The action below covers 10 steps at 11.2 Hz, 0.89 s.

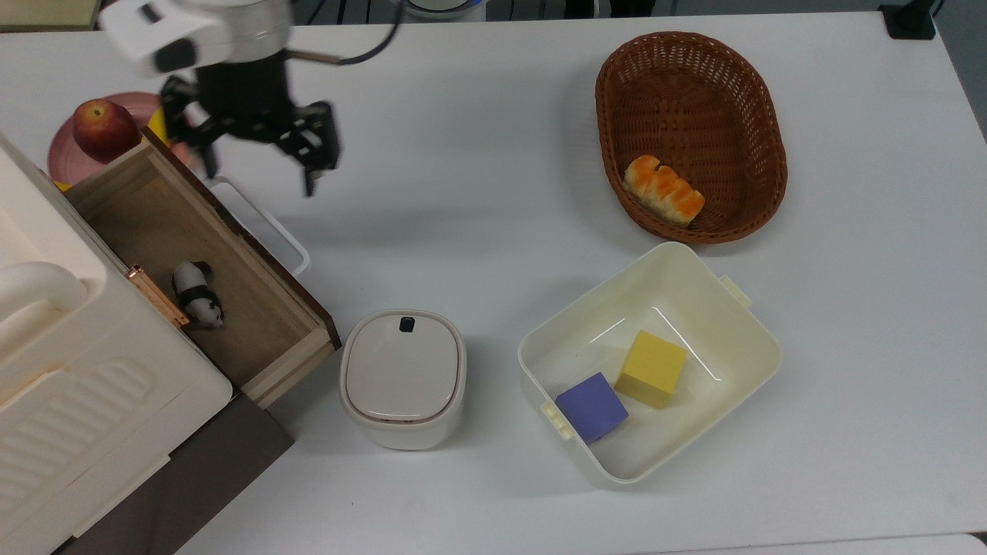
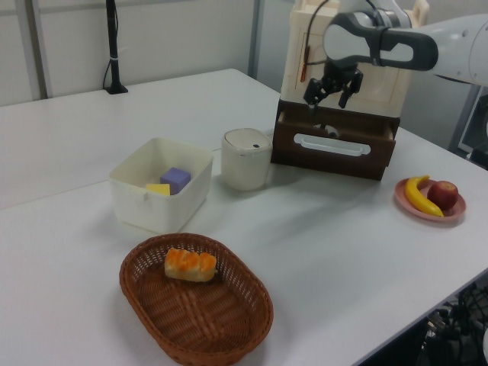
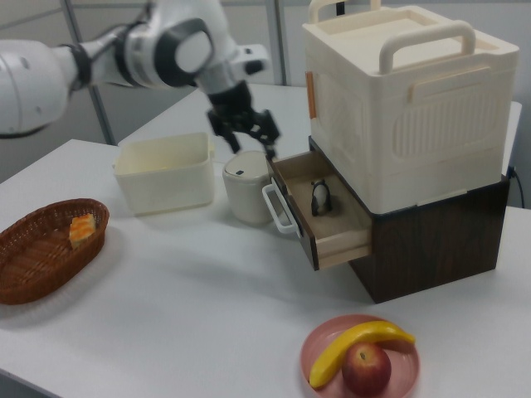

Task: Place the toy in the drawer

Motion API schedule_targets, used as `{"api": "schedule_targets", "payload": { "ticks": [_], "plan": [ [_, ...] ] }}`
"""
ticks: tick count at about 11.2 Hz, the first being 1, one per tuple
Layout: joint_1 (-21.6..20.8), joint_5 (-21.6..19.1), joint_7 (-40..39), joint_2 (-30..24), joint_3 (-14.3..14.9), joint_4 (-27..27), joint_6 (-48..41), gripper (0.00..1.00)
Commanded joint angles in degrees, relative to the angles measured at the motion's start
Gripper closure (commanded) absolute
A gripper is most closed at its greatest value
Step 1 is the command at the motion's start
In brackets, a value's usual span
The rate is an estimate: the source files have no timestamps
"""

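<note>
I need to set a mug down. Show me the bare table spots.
Widest bare patch: between the drawer and the wicker basket. Another lies along the near edge below the cream tub. It is crowded around the lidded canister, beside the drawer corner.

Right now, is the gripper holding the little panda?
No, the gripper hangs open and empty over the table, while the toy panda stands on the drawer floor.

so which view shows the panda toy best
The top view: the toy lies in plain sight on the floor of the open drawer, by the cabinet edge. The right view shows it smaller, standing in the drawer. In the left view the drawer's dark front hides it.
</note>
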<state>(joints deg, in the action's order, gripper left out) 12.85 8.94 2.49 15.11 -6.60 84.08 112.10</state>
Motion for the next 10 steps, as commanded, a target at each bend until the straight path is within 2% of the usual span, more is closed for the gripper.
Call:
{"api": "schedule_targets", "payload": {
  "ticks": [1, 5, 7, 8, 10],
  "plan": [
    [-7.8, -1.6, 11.2, -6.0, 0.6, 2.0, -10.4, 0.0],
    [-14.5, -2.5, 14.2, -11.1, 1.9, 7.9, -13.4, 0.0],
    [-18.3, -3.1, 14.2, -12.7, 5.9, 10.0, -13.2, 0.0],
    [-18.2, -5.1, 13.4, -13.1, 6.7, 10.3, -13.2, 0.0],
    [-17.0, -6.0, 7.9, -13.8, 6.7, 10.1, -13.0, 0.0]
  ]
}}
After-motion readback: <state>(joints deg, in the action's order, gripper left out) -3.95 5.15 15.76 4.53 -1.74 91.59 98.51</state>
